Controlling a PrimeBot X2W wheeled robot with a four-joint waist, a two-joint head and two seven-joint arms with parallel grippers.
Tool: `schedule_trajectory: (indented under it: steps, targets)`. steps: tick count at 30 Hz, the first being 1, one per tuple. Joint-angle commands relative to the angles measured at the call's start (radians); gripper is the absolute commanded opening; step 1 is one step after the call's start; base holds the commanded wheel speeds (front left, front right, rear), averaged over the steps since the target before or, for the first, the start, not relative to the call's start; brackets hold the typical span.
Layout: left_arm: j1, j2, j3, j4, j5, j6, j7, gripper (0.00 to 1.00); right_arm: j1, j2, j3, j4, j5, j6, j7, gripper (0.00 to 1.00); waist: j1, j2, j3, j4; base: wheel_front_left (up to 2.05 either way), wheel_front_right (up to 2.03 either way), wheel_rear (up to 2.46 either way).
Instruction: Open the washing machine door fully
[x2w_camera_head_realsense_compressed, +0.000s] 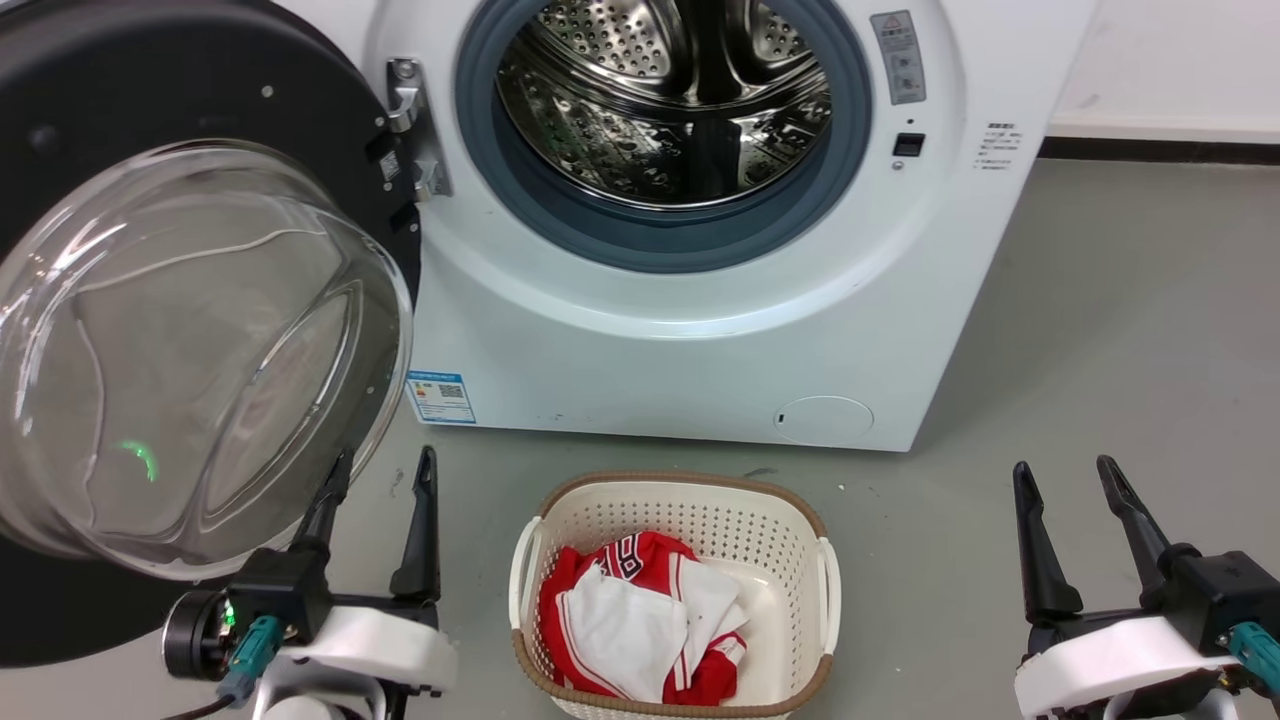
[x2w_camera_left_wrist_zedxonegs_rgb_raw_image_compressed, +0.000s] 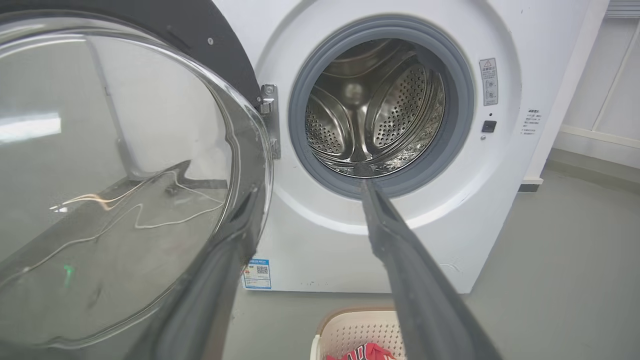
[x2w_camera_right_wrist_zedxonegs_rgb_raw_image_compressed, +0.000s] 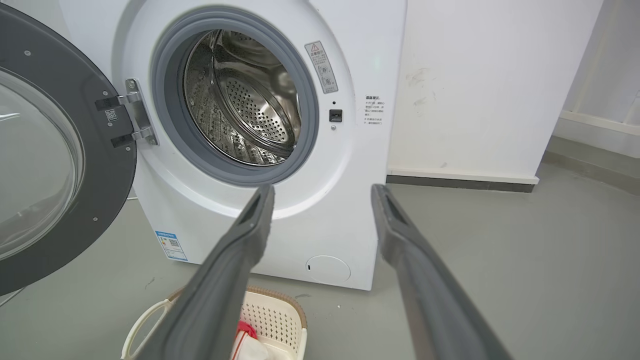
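Spread and empty, the left hand sits just beside the round glossy black washing machine door, swung wide left on its hinge. Likewise spread, the right hand stands well apart. Writing on the grey warning sticker and blue QR-code label is too small to read. Between the hands, a white perforated basket holds red-and-white cloth.

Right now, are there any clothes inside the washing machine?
No, the steel drum looks bare; the red and white clothes lie in the basket on the floor.
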Motion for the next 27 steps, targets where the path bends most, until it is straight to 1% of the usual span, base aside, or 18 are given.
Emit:
schedule_trajectory:
  steps: [1,6,12,19,27]
  targets:
    - [-0.021,-0.005,-0.007,0.003,0.011,0.001,-0.005,1.00,-0.008,0.001,0.002,-0.007,-0.010,-0.001,-0.001,1.00,0.0000,0.0000,0.001,-0.014,0.00,0.00,0.00]
    - [-0.053,-0.008,-0.017,0.012,0.029,0.004,-0.007,1.00,-0.012,0.001,0.006,-0.017,-0.017,-0.001,0.003,1.00,0.0000,0.0000,0.008,-0.042,0.00,0.00,0.00]
    - [-0.049,-0.005,-0.009,0.003,0.038,0.008,-0.009,1.00,0.000,0.001,0.013,-0.005,-0.009,-0.001,0.002,1.00,0.0000,0.0000,0.015,-0.063,0.00,0.00,0.00]
    - [-0.032,-0.014,0.002,-0.001,0.043,0.013,-0.008,1.00,-0.006,0.001,0.020,0.010,-0.001,-0.001,-0.009,1.00,0.0000,0.0000,0.017,-0.072,0.00,0.00,0.00]
    - [-0.030,-0.020,0.012,0.003,0.047,0.006,-0.008,1.00,-0.020,0.001,0.023,0.020,0.001,-0.001,-0.016,1.00,0.0000,0.0000,0.020,-0.073,0.00,0.00,0.00]
